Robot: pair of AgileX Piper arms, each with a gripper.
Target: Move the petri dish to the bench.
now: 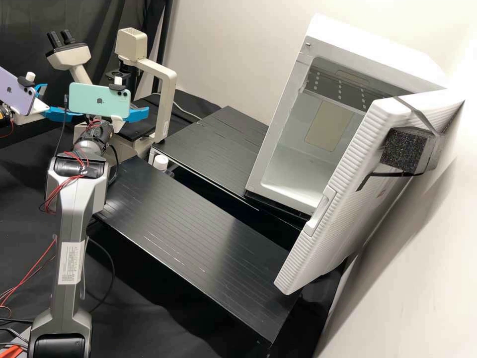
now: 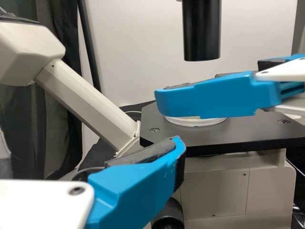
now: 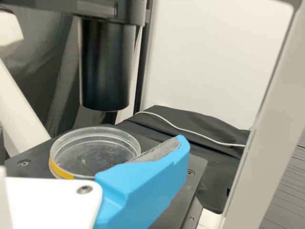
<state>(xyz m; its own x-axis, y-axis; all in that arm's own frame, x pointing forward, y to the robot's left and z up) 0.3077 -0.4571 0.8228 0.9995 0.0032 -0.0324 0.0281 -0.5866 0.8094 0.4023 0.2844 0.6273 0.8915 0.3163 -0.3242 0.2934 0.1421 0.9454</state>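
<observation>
In the high view my left gripper (image 1: 58, 102) stands open at the far left beside the microscope, and my right gripper (image 1: 136, 114) stands open at its stage, partly behind a green phone. A clear round petri dish (image 3: 93, 155) with a yellow patch on its rim lies flat on the black stage (image 3: 181, 167). My right gripper (image 3: 143, 183) has one finger beside the dish, not closed on it. In the left wrist view the right arm's blue finger crosses in front of the dish (image 2: 195, 122), while one finger of my left gripper (image 2: 143, 183) is nearer the camera.
The microscope's pale upright (image 1: 164, 104) rises right of the right gripper, with its black cylinder (image 2: 202, 31) above the dish. Black ridged bench panels (image 1: 198, 238) extend rightwards. An open white incubator (image 1: 308, 164) stands at the right, its door (image 1: 343, 199) swung outward.
</observation>
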